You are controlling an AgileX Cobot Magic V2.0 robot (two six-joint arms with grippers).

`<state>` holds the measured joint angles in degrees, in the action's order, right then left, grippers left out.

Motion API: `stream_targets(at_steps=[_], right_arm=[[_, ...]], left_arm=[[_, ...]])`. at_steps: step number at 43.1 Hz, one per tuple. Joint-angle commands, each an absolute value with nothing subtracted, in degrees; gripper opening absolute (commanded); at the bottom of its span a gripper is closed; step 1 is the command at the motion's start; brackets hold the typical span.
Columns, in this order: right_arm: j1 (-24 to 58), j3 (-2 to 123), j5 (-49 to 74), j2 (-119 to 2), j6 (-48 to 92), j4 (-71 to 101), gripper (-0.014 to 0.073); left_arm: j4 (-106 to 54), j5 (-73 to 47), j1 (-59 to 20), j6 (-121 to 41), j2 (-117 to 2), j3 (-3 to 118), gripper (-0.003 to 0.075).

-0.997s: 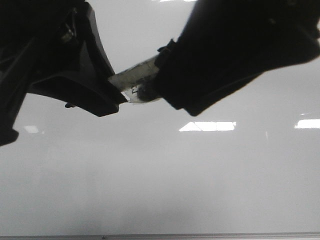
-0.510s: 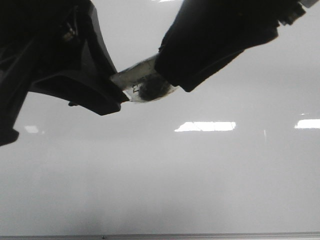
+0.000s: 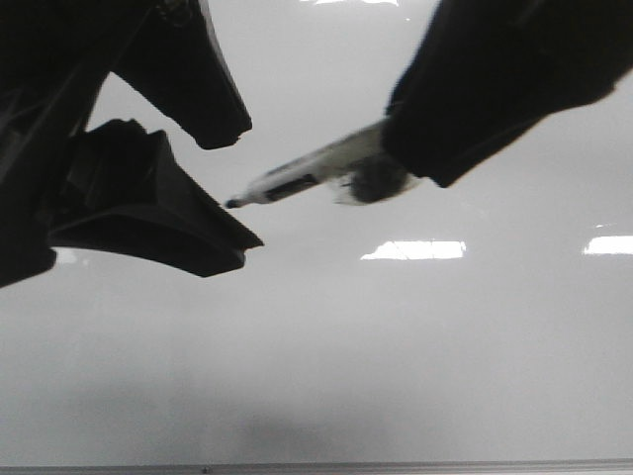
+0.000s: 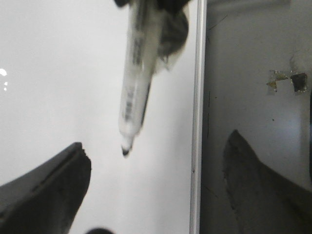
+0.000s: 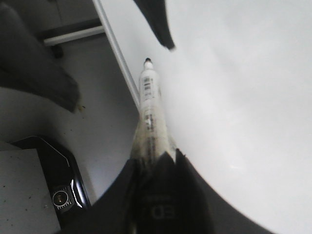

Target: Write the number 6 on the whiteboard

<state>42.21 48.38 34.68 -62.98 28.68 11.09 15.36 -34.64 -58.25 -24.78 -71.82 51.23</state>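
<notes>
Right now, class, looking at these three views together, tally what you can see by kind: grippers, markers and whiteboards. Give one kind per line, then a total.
Grippers: 2, the left gripper open, the right gripper clamped on the marker
Markers: 1, the marker, uncapped, dark tip showing
Whiteboards: 1, the whiteboard, no writing visible
Total: 4

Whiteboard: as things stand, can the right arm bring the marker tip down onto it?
Probably yes. The right gripper holds the marker with its tip bare. The left gripper stands open beside the tip, and bare whiteboard lies below.
</notes>
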Motion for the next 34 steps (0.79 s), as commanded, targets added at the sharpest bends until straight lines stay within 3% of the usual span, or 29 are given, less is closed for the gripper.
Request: stream_targets(at_steps=[1,6,18,29,34], right_arm=[[36.84,46.98,32.01,-57.52,29.06,11.01,-0.0068],[30.58,44.44,31.98,-52.72,29.06,11.01,-0.0068],[27.68,44.31,32.7,-48.57,29.06,11.01,-0.0068],[27.68,44.31,32.7,-48.86,29.06,11.01,-0.0068],[27.68,44.31,30.69,-48.99,29.06,11.01,-0.0068]], left_arm=[[15.22,-31.4,-58.61,-24.22,-70.18,53.11,0.0562],[15.22,-31.4,-58.61,-24.22,-70.18,53.11,0.0487],[15.32,-31.4,-58.61,-24.22,-70.18,53.11,-0.0012],[11.74,-32.33,-57.61,-21.74,-68.75,52.75,-0.002],[7.15,-26.59,-55.35,-21.71,-62.48,48.87,-0.002]])
